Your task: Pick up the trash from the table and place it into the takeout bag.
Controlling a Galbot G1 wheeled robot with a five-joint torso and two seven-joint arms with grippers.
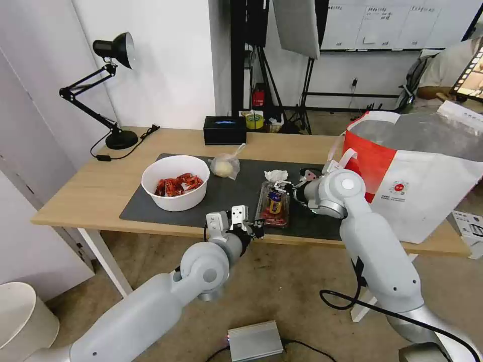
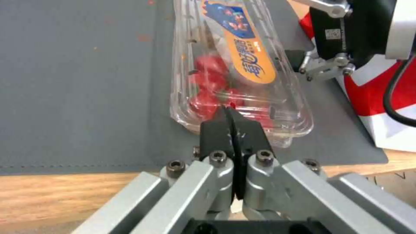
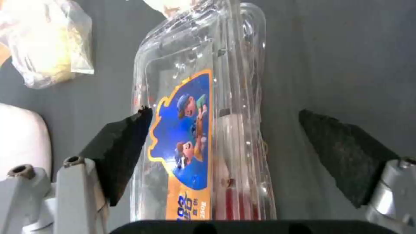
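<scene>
Glossy white-grey arms, black cables, silver bolted linkages, black finger pads (image 3: 342, 156).

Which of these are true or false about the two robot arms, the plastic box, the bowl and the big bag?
1. The right gripper has its fingers open on either side of the plastic box. True.
2. The left gripper has its fingers spread wide. False: they are shut together at the near end of the box.
3. The white bowl holds red shells. True.
4. The takeout bag lies on the floor. False: it stands on the table, at the robot's right.
5. The plastic box is already in the bag. False: it lies on the dark mat.
</scene>
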